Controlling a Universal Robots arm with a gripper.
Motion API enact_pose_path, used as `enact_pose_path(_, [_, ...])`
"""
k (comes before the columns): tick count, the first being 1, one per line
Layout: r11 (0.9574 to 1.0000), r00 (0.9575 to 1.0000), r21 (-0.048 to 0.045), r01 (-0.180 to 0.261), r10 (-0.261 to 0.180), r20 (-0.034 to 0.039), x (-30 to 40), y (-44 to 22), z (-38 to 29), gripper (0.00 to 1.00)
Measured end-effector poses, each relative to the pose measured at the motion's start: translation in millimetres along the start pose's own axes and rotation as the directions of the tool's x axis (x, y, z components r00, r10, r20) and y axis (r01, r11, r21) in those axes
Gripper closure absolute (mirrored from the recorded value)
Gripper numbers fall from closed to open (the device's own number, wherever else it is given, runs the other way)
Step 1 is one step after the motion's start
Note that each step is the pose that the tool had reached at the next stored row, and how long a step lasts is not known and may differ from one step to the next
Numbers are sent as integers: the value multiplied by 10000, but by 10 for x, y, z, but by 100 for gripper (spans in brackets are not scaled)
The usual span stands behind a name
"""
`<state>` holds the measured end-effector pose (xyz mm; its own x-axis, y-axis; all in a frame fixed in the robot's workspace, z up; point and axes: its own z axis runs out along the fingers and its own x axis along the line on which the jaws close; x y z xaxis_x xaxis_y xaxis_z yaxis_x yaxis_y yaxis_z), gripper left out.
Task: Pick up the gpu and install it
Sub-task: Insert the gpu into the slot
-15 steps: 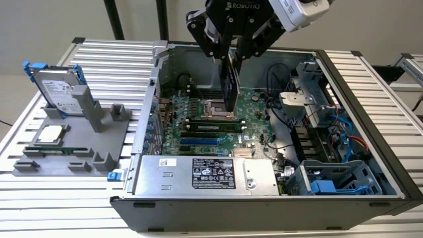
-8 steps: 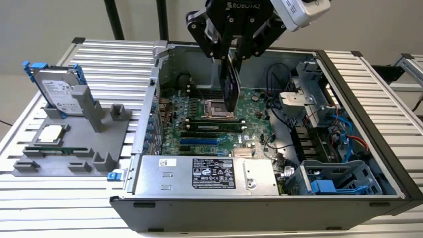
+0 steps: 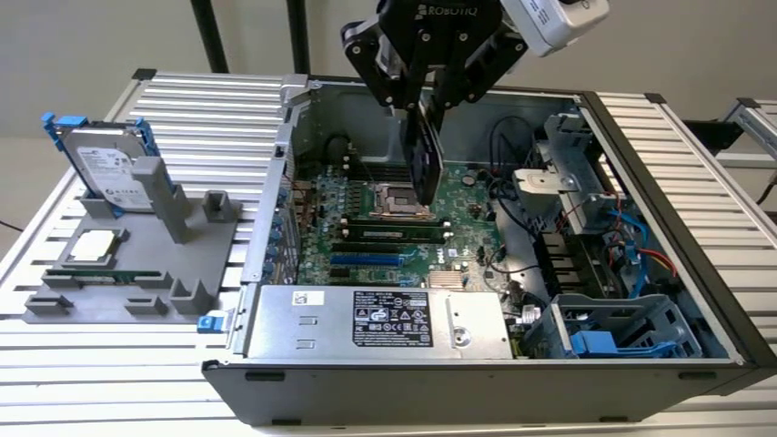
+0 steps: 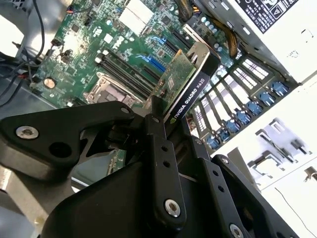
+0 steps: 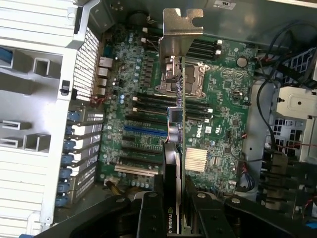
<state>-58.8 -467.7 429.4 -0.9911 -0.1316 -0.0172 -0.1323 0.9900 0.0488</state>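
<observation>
Although its upper edge is hidden inside the grip, you can see the gpu [image 3: 423, 159] clamped edge-on between the jaws, hanging upright over the motherboard [image 3: 474, 196] inside the open computer case [image 3: 486, 396].

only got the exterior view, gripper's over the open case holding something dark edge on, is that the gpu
Observer: Yes. In the second wrist view the gripper is shut on the gpu; its green face and its black cooler both show.
Operator: where's its metal bracket
Observer: In the first wrist view the silver bracket sits at the card's end away from the gripper.
</observation>
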Motion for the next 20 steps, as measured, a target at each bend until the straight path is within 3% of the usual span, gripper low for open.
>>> enact_pose_path(20, [9960, 9960, -18, 896, -896, -43, 0, 0, -1, 100])
